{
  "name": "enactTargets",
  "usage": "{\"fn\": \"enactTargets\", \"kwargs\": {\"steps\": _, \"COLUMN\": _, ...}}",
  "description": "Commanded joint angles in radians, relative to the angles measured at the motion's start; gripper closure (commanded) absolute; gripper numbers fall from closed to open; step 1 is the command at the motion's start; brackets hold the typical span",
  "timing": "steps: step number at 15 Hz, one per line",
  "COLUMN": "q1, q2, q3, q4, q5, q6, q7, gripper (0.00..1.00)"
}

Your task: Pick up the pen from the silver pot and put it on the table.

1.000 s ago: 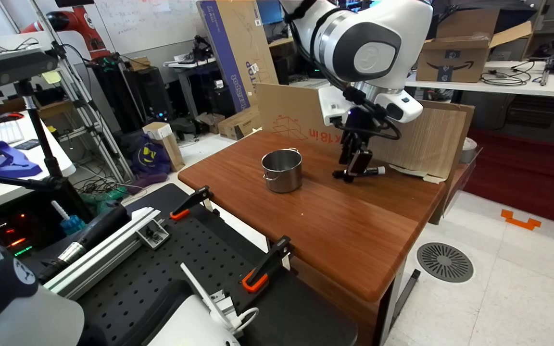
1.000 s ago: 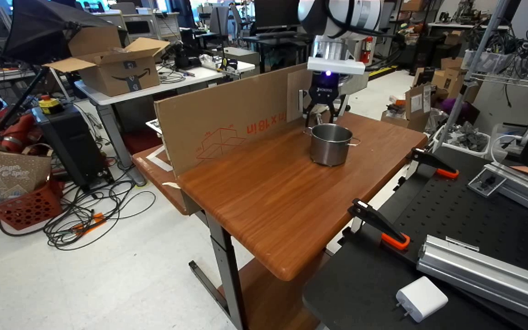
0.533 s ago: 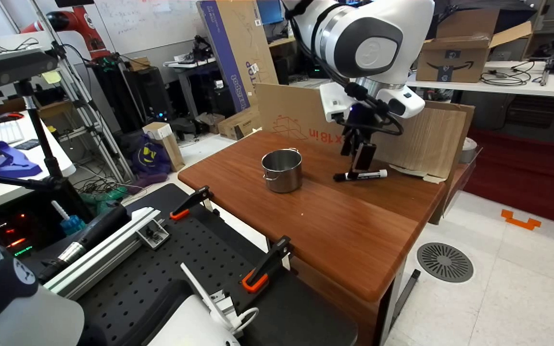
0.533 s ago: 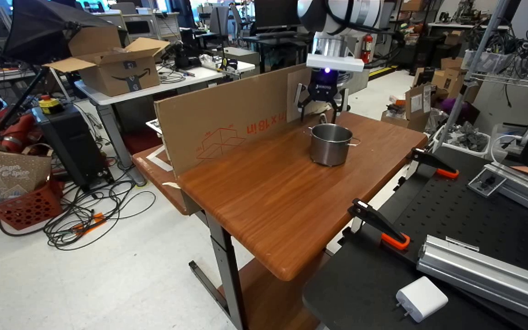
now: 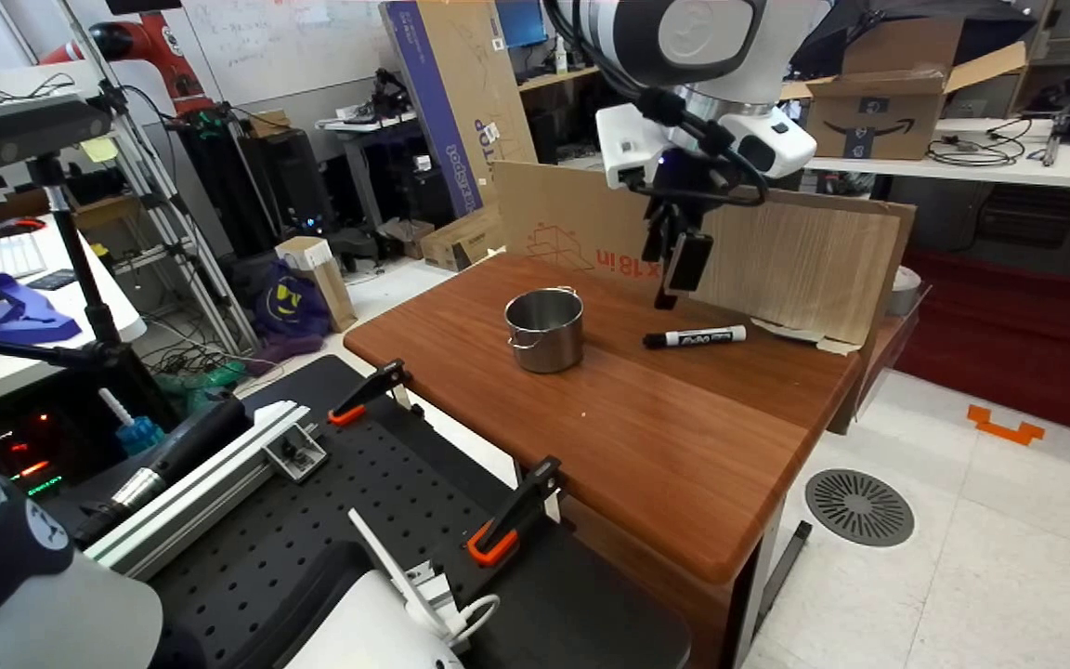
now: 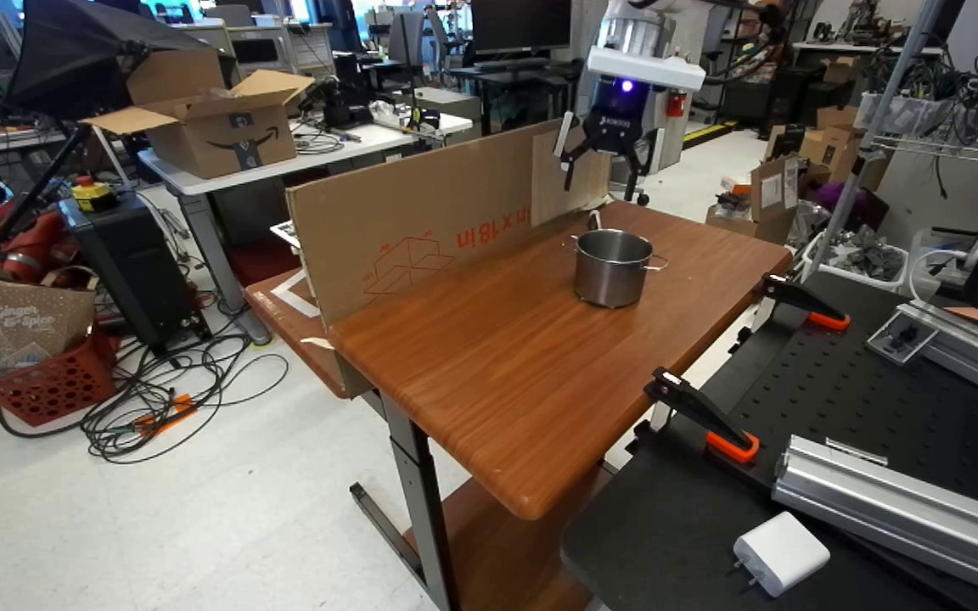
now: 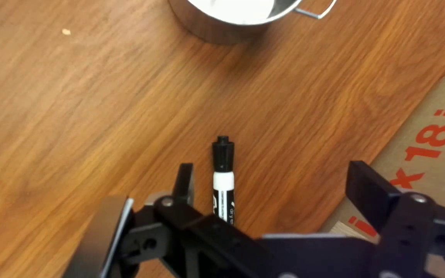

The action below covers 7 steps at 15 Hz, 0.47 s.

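The pen (image 5: 695, 337), a black and white marker with a black cap, lies flat on the reddish-brown table (image 5: 646, 446), beside the silver pot (image 5: 549, 344). In an exterior view only a small end of the pen (image 6: 595, 221) shows behind the pot (image 6: 610, 280). My gripper (image 5: 674, 286) is open and empty, raised above the table over the pen. Its spread fingers also show in an exterior view (image 6: 599, 192). In the wrist view the pen (image 7: 223, 158) lies below and between the fingertips (image 7: 270, 166), nearer the left finger, its lower part hidden by that finger.
A cardboard sheet (image 5: 786, 260) stands upright along the table's back edge, close behind the gripper. The black perforated bench (image 5: 405, 483) with orange clamps (image 5: 493, 544) adjoins the table's front edge. An open cardboard box (image 5: 869, 116) stands on a white desk behind.
The fingers have opened and left the pen, which stays lying on the table. The gripper has risen away from it. The pot has not moved.
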Motion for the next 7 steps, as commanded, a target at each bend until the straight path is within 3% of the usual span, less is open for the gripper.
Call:
{"fn": "enactTargets", "kwargs": {"steps": 1, "q1": -0.001, "q2": -0.019, "q3": 0.0, "q4": -0.015, "q5": -0.001, "q6": -0.002, "q7": -0.002, "gripper": 0.0}}
{"fn": "enactTargets", "kwargs": {"steps": 7, "q1": -0.001, "q2": -0.005, "q3": 0.0, "q4": -0.009, "q5": -0.001, "q6": -0.001, "q7": -0.001, "gripper": 0.0}}
